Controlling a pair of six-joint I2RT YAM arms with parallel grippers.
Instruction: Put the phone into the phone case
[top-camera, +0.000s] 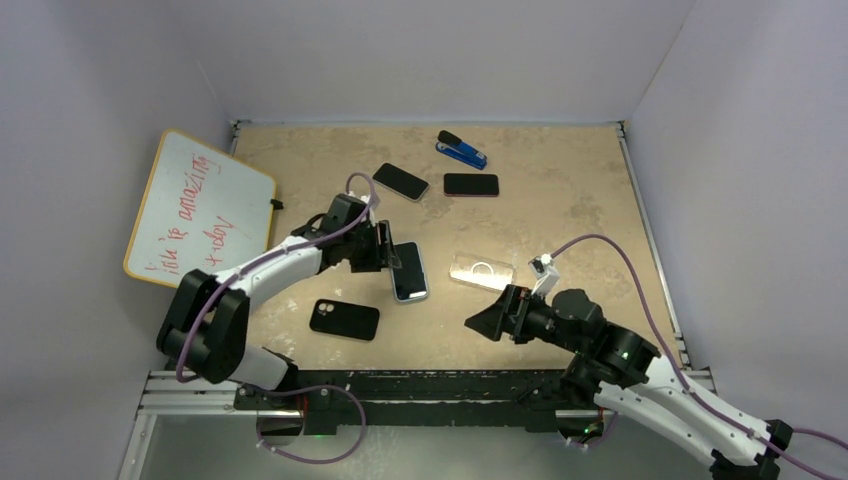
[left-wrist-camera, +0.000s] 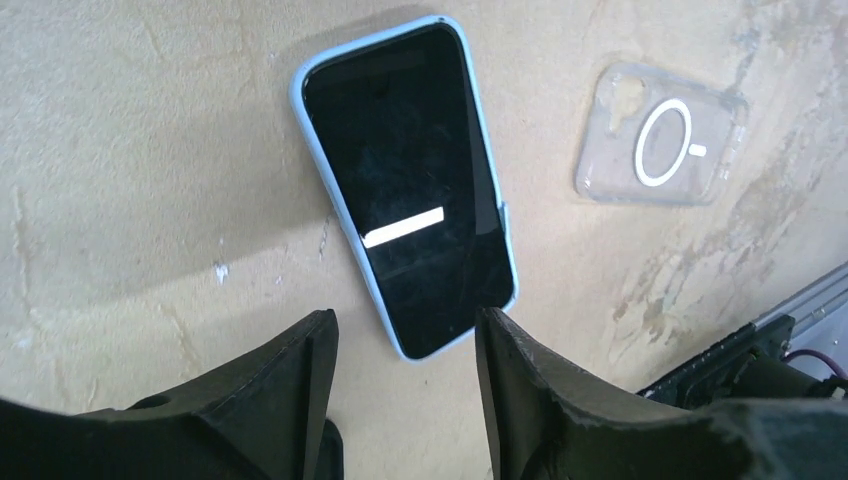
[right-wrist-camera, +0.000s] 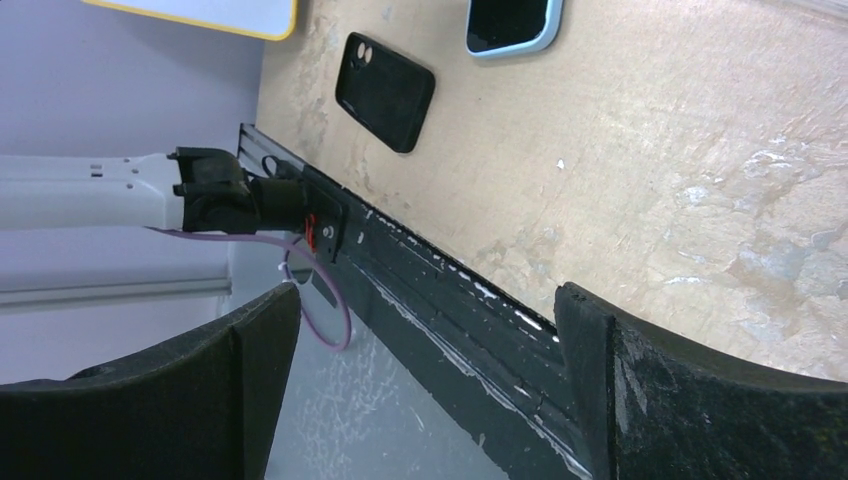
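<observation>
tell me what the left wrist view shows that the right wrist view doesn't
Only the left wrist view: the whole clear case with a white ring on it, lying flat. Only the right wrist view: the whole of a black case-like item with camera openings, and the whiteboard's yellow edge. Both: the blue-edged phone, seen whole from the left wrist but only one end from the right, and the tan table.

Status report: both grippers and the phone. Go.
Left gripper open, clear of phone. Right gripper open, empty. Phone flat, screen up, blue case around it. Clear case apart, nothing blocking.
</observation>
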